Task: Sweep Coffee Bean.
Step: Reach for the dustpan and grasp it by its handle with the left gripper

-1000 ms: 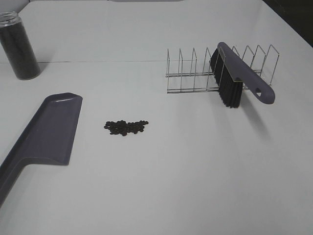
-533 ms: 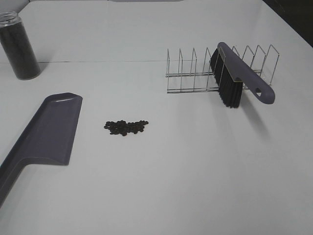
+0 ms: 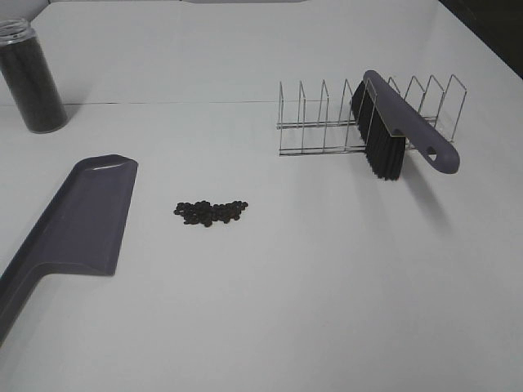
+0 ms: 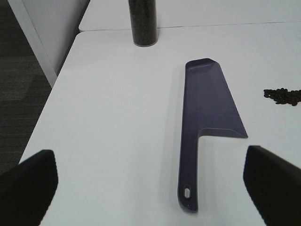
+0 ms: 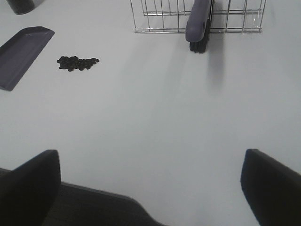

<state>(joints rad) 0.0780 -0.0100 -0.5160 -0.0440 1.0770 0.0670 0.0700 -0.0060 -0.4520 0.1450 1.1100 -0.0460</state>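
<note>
The coffee bean (image 3: 211, 212) lies as a small dark cluster on the white table, also seen in the left wrist view (image 4: 283, 96) and the right wrist view (image 5: 77, 62). Left of it rests a purple dustpan (image 3: 78, 220) (image 4: 209, 117) (image 5: 21, 54), flat on the table. A purple brush (image 3: 400, 135) (image 5: 199, 23) with black bristles leans in a wire rack. Neither arm shows in the exterior view. My left gripper (image 4: 150, 188) stands open near the dustpan's handle end. My right gripper (image 5: 150, 188) stands open over the table's near edge, well apart from the brush.
A wire rack (image 3: 327, 122) (image 5: 160, 16) stands at the back right. A tall clear jar of dark beans (image 3: 31, 77) (image 4: 143, 21) stands at the back left. The table's left edge (image 4: 56, 89) drops to a dark floor.
</note>
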